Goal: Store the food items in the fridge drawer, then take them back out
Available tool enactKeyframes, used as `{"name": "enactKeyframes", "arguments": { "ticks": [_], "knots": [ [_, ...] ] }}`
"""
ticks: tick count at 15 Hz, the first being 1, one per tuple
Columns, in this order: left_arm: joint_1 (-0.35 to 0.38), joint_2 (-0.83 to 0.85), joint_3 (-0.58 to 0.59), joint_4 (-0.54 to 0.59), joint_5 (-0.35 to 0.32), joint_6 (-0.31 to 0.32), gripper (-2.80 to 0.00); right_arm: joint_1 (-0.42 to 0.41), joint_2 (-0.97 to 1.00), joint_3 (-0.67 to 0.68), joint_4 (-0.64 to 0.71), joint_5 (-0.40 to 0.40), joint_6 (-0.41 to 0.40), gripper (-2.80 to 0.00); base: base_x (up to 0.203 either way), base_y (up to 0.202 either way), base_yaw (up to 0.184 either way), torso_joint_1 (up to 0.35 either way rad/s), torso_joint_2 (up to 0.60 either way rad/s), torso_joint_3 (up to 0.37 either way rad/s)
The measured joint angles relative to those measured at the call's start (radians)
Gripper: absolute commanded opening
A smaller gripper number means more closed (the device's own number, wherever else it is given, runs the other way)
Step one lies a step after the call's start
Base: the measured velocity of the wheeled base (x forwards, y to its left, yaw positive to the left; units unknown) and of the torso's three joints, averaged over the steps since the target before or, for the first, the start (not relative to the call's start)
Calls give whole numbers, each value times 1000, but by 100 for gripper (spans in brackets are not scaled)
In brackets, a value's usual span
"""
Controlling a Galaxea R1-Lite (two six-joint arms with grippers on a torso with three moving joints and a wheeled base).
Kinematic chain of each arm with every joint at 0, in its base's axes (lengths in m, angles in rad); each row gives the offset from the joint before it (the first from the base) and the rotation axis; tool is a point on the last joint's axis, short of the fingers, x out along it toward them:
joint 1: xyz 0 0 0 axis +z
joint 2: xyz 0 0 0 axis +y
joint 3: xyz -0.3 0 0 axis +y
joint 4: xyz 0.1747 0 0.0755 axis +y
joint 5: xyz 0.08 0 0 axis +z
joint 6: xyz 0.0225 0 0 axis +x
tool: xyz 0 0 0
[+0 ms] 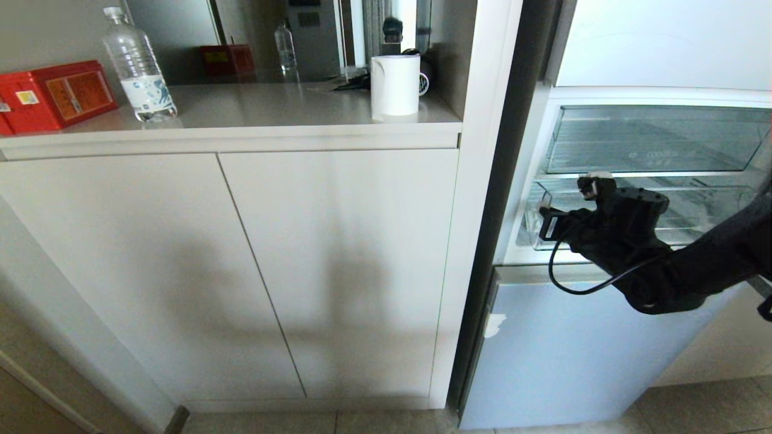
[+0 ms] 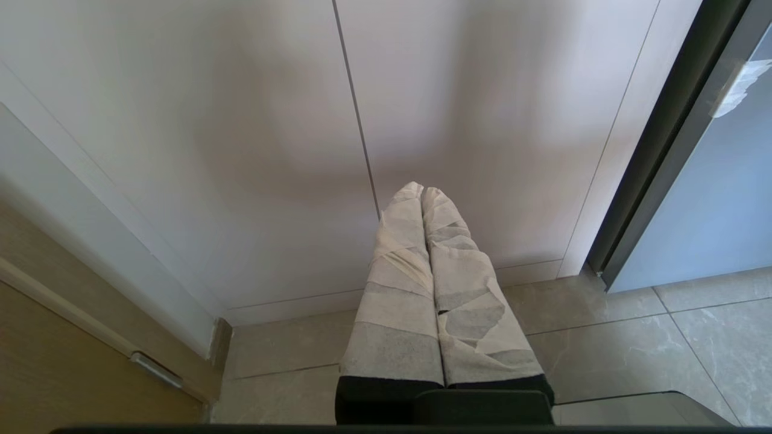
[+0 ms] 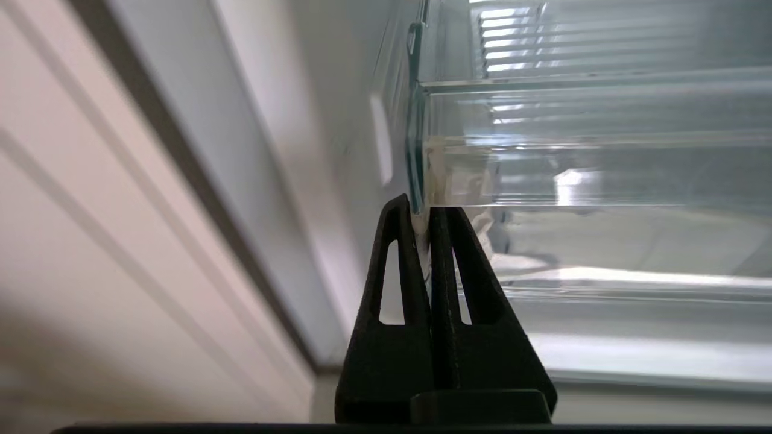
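Right gripper (image 3: pixel 422 214) sits at the left front corner of the fridge drawer (image 1: pixel 711 214), fingers pressed together on its clear front lip (drawer holds nothing visible). Left gripper (image 2: pixel 422 193) hangs closed and empty before the cabinet doors (image 1: pixel 241 271).

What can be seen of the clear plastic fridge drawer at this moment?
The wide, shallow, clear plastic fridge drawer sits in the open fridge compartment, below a second clear flat-fronted bin and above the pale blue door panel. Its floor is ribbed and its front lip thick and see-through. No food shows inside. The right arm's black tool is shut at the drawer's front corner, its tips against the lip's lower edge.
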Motion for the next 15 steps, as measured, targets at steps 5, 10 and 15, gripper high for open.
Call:
{"name": "enactKeyframes", "arguments": {
  "ticks": [5, 10, 15],
  "knots": [
    [0, 0, 0, 0, 0, 0, -280, 7, -131, 203, -17, 21, 34, -280, 0, 0, 0, 0, 0, 0],
    [0, 0, 0, 0, 0, 0, -280, 14, -226, 379, -99, 20, 38, -280, 0, 0, 0, 0, 0, 0],
    [0, 0, 0, 0, 0, 0, -280, 38, -364, 543, -99, 14, 53, -280, 0, 0, 0, 0, 0, 0]
  ]
}}
